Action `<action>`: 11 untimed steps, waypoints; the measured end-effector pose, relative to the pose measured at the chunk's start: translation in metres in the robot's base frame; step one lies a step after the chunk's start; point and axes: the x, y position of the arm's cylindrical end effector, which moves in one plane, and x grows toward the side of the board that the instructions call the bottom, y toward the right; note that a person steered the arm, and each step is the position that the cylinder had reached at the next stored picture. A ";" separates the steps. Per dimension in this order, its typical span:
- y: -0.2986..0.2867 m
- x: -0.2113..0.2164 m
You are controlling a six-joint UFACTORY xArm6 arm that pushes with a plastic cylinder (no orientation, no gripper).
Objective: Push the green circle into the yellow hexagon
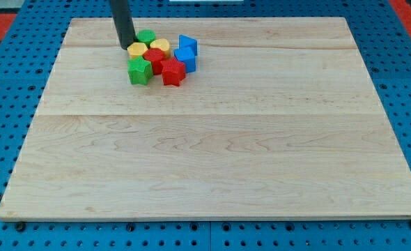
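The green circle (pixel 146 36) sits near the view's top left of the wooden board (pixel 212 139), touching the yellow hexagon (pixel 160 47) just to its lower left. My tip (pixel 125 46) stands just left of the green circle, beside the yellow hexagon. All of these are part of one tight cluster of blocks.
In the same cluster are a green star (pixel 140 70), a red block (pixel 154 58), a red star (pixel 173 71) and two blue blocks (pixel 187 45) (pixel 185 60). A blue pegboard (pixel 3 84) surrounds the board.
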 end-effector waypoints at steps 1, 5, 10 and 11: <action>-0.031 -0.016; -0.027 0.016; -0.006 -0.055; 0.028 -0.071</action>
